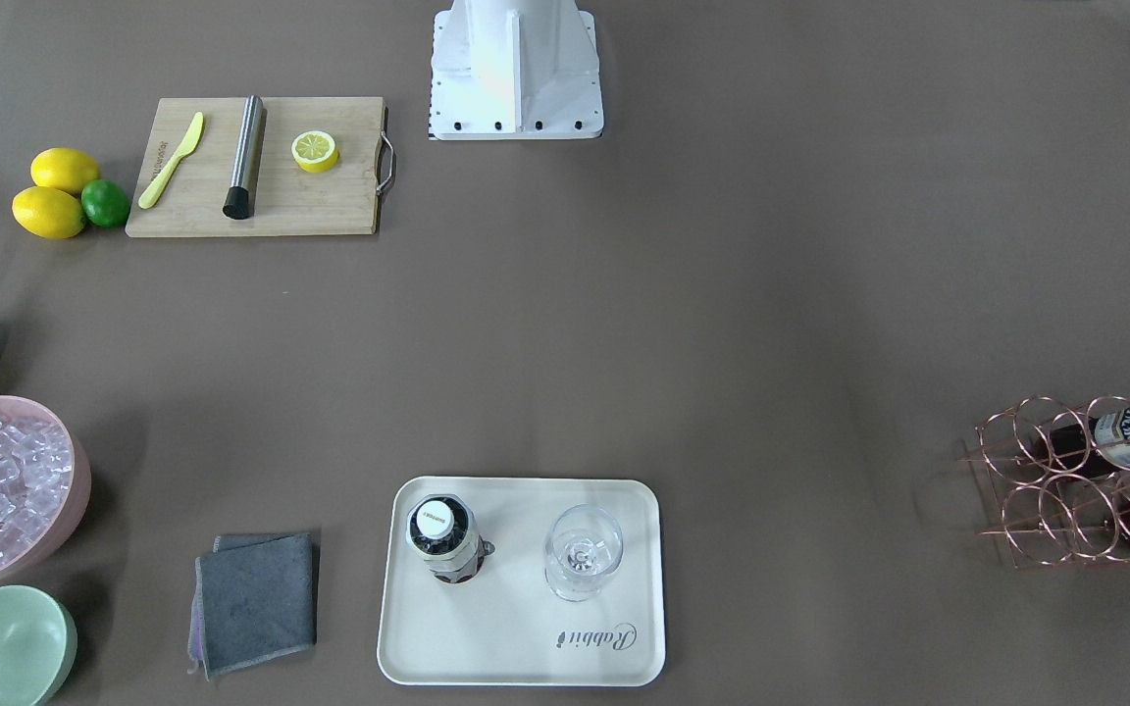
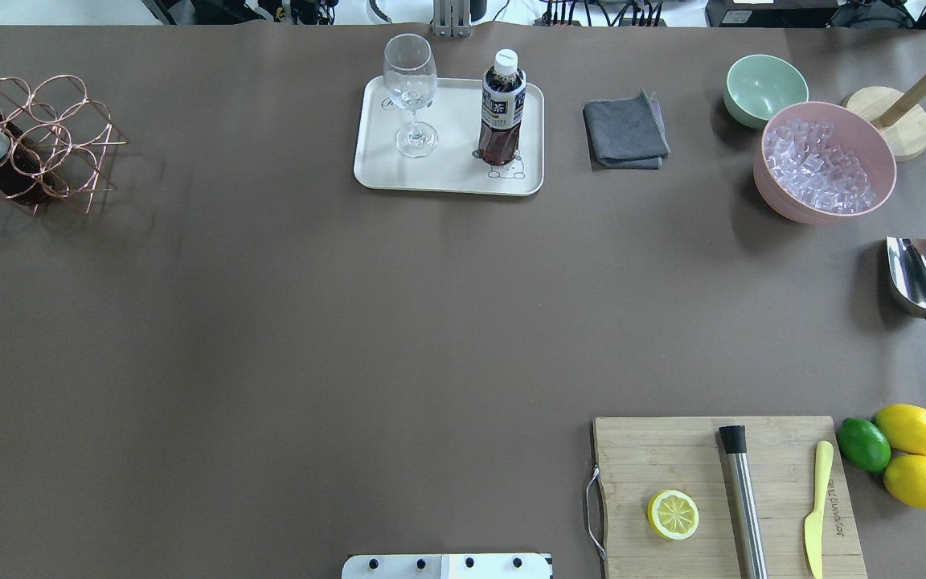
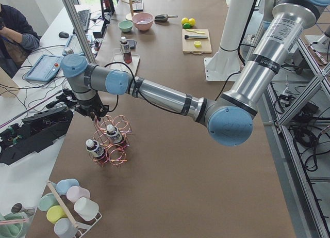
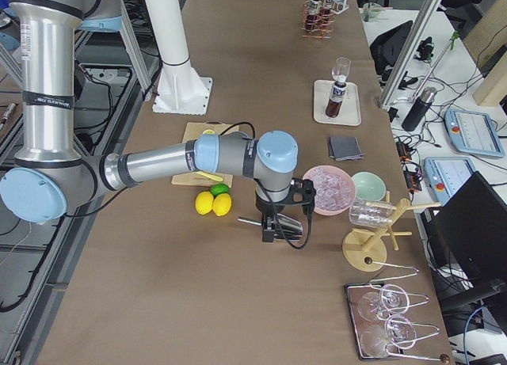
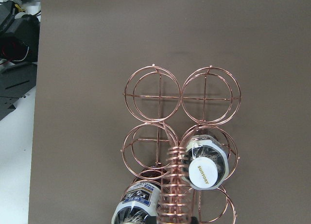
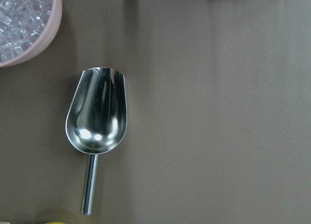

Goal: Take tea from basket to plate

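One tea (image 2: 501, 108) bottle stands upright on the cream plate (image 2: 447, 175), also seen as tea (image 1: 444, 537) on the plate (image 1: 516, 647), beside a wine glass (image 2: 411, 88). The copper wire basket (image 2: 53, 137) sits at the table's left end and holds two more bottles (image 5: 206, 163) (image 5: 138, 204). My left gripper (image 3: 95, 114) hangs just above the basket (image 3: 116, 145); it is nearly closed and seems to grip something. My right gripper (image 4: 273, 230) hovers over the metal scoop (image 6: 97, 117); I cannot tell its state.
A grey cloth (image 2: 625, 130), a green bowl (image 2: 764, 88) and a pink bowl of ice (image 2: 825, 165) lie right of the plate. A cutting board (image 2: 720, 490) carries a lemon half, a steel rod and a yellow knife, with lemons and a lime (image 2: 863, 444) beside it. A person (image 3: 15, 31) sits past the table's far edge.
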Action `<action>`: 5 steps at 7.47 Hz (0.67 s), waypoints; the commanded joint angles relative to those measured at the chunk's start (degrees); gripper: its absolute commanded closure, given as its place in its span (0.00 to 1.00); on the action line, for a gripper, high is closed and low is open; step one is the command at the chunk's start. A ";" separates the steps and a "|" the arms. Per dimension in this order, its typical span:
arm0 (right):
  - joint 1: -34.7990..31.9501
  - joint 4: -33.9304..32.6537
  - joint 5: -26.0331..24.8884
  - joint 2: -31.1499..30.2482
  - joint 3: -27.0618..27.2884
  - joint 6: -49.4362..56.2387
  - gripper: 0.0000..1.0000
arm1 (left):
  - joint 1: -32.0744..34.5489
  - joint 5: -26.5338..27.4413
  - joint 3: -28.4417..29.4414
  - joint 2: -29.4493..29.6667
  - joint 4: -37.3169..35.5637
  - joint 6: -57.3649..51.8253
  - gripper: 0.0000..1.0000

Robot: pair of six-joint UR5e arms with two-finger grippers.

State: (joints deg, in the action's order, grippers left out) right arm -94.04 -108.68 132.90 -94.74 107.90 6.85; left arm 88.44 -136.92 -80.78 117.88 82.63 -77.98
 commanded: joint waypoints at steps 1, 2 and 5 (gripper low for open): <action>-0.80 2.92 2.28 -0.27 -9.08 3.35 0.00 | -0.02 -0.01 -0.60 -0.01 -0.01 0.02 1.00; 2.34 3.29 2.19 0.86 -10.67 3.00 0.00 | -0.11 -0.01 -0.52 -0.01 -0.01 -0.06 1.00; 6.76 8.28 2.97 3.69 -16.65 1.59 0.00 | -0.11 -0.01 -0.52 -0.10 -0.01 -0.07 0.98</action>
State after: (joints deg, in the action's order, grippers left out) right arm -89.54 -104.13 135.48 -92.23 94.66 8.87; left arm 88.34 -136.93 -81.33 117.80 82.62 -78.04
